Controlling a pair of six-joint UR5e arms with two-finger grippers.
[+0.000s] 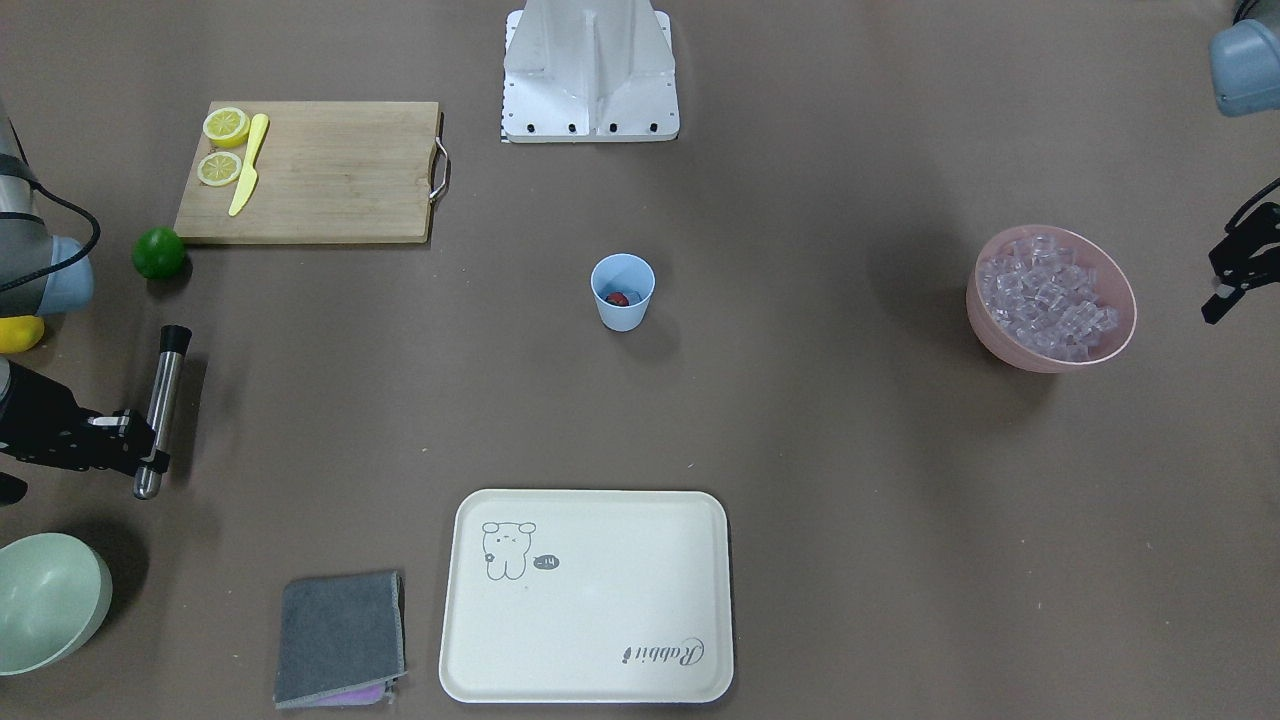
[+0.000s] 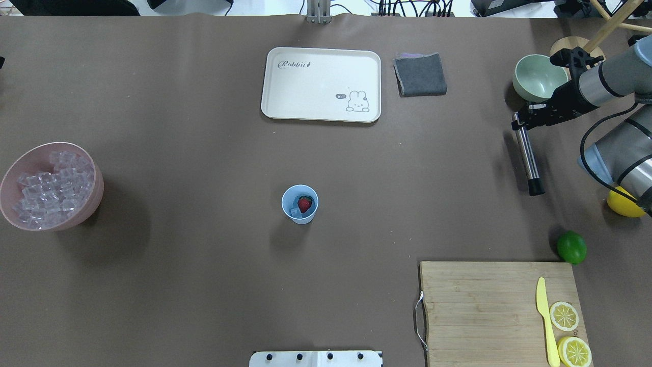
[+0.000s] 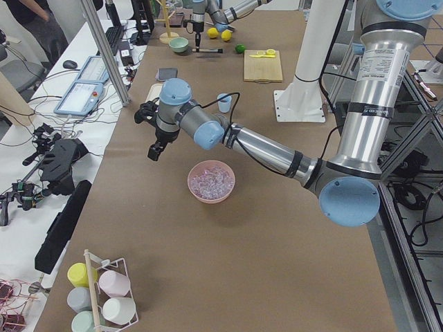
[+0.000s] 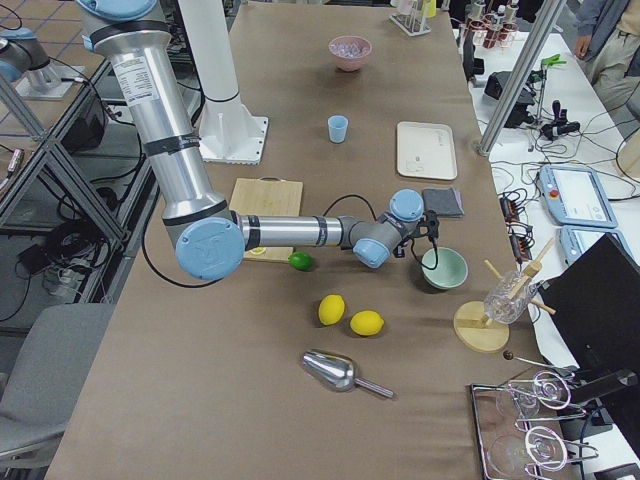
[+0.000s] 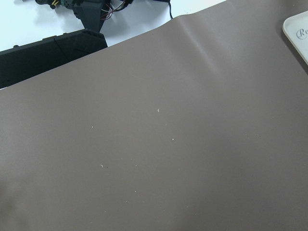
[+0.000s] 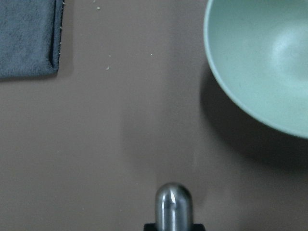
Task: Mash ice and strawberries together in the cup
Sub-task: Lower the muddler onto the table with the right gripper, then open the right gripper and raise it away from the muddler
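The light blue cup (image 2: 300,216) stands at the table's middle with one red strawberry (image 2: 304,204) and a clear ice cube (image 2: 294,211) inside. More ice (image 2: 51,188) fills a pink bowl (image 2: 97,191) at the far left. My right gripper (image 2: 520,121) is opening around one end of a steel muddler (image 2: 527,158) with a black tip, level just above the table beside the pale green bowl (image 2: 539,76). My left gripper (image 1: 1222,288) hangs at the table's edge past the pink bowl (image 1: 1000,345); I cannot tell whether it is open or shut.
A cream tray (image 2: 321,84) and a grey cloth (image 2: 420,75) lie at the far side. A cutting board (image 2: 484,311) carries two lemon halves (image 2: 564,316) and a yellow knife (image 2: 545,321). A lime (image 2: 571,247) and a lemon (image 2: 624,204) lie near the right arm.
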